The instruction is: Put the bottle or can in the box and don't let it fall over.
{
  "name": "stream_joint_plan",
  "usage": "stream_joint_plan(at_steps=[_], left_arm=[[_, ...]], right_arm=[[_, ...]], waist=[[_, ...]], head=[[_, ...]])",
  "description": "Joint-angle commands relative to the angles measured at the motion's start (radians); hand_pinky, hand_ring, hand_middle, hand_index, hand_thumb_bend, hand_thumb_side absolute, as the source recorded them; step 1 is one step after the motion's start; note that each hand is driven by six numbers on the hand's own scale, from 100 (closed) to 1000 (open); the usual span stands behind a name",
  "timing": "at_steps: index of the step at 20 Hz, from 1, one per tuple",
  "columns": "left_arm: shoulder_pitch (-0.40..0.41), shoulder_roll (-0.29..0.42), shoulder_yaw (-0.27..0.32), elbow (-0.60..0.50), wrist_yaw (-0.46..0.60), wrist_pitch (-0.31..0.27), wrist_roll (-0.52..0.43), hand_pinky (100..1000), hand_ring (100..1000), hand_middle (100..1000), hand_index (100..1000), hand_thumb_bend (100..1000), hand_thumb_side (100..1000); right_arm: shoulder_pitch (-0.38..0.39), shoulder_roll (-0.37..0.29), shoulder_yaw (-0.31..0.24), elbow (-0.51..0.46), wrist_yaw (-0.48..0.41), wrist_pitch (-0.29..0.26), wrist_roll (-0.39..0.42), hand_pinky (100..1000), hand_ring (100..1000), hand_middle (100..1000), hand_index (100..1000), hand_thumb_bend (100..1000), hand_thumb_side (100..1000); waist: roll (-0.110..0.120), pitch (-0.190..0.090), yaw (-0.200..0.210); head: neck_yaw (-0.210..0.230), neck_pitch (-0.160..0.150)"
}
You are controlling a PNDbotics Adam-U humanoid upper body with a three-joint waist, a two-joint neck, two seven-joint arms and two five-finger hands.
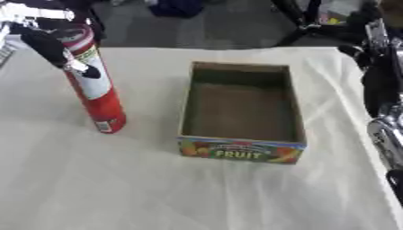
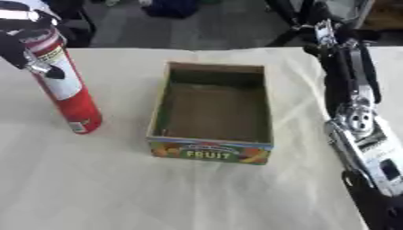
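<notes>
Left hand (image 1: 47, 38) clasps the top of a tall red can (image 1: 96, 92) at ten o'clock on the table.

The hand's black fingers curl round the can's upper part, one fingertip lying on its white label; the can leans slightly, its base on the white tablecloth (image 1: 118, 188), and its top is partly hidden behind the hand. Toward three o'clock from the can, apart from it, sits an open cardboard box (image 1: 242, 108) with "FRUIT" printed on its near wall; nothing lies inside, only its brown floor. The right arm (image 2: 358, 121) runs down the three o'clock edge, black and silver, cut off by the border, and its hand is open and empty. Dark shapes beyond the table at twelve o'clock are too blurred to identify.
</notes>
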Motion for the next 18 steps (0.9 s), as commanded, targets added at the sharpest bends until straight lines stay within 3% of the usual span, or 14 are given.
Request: stream_joint_plan(at_steps=[1,3,6,8,13,18], left_arm=[[-0.012,0.012,0.005,0.013,-0.001,0.014,-0.002,763,858,875,857,506,152],[-0.012,0.013,0.006,0.015,-0.006,0.018,-0.002,738,840,862,854,496,100],[-0.012,0.016,0.012,0.014,-0.022,0.022,-0.002,641,781,832,860,459,100],[-0.012,0.016,0.016,0.014,-0.031,0.025,-0.002,634,771,823,859,439,100],[-0.013,0.016,0.018,0.015,-0.035,0.028,-0.002,576,697,700,810,331,100],[-0.019,0.017,0.022,0.006,-0.033,0.019,-0.002,508,619,621,755,319,100]], right_arm=[[-0.018,-0.010,-0.006,-0.024,-0.009,-0.006,-0.001,834,782,815,801,350,774],[-0.018,-0.010,-0.006,-0.026,-0.011,-0.007,-0.002,833,781,813,800,347,774],[-0.018,-0.009,-0.006,-0.028,-0.012,-0.007,-0.002,833,779,811,799,340,779],[-0.018,-0.008,-0.006,-0.029,-0.013,-0.008,-0.002,833,779,811,799,338,779],[-0.016,-0.009,-0.007,-0.031,-0.015,-0.008,-0.004,832,776,806,796,323,779],[-0.016,-0.009,-0.006,-0.030,-0.016,-0.007,-0.005,832,774,804,795,316,780]], waist=[[-0.002,-0.009,-0.002],[-0.002,-0.009,-0.002],[-0.001,-0.009,-0.002],[-0.001,-0.009,-0.002],[0.000,-0.009,-0.001],[0.001,-0.010,-0.001]], head=[[-0.001,-0.014],[-0.001,-0.013],[-0.002,-0.013],[-0.003,-0.014],[-0.004,-0.014],[-0.003,-0.017]])
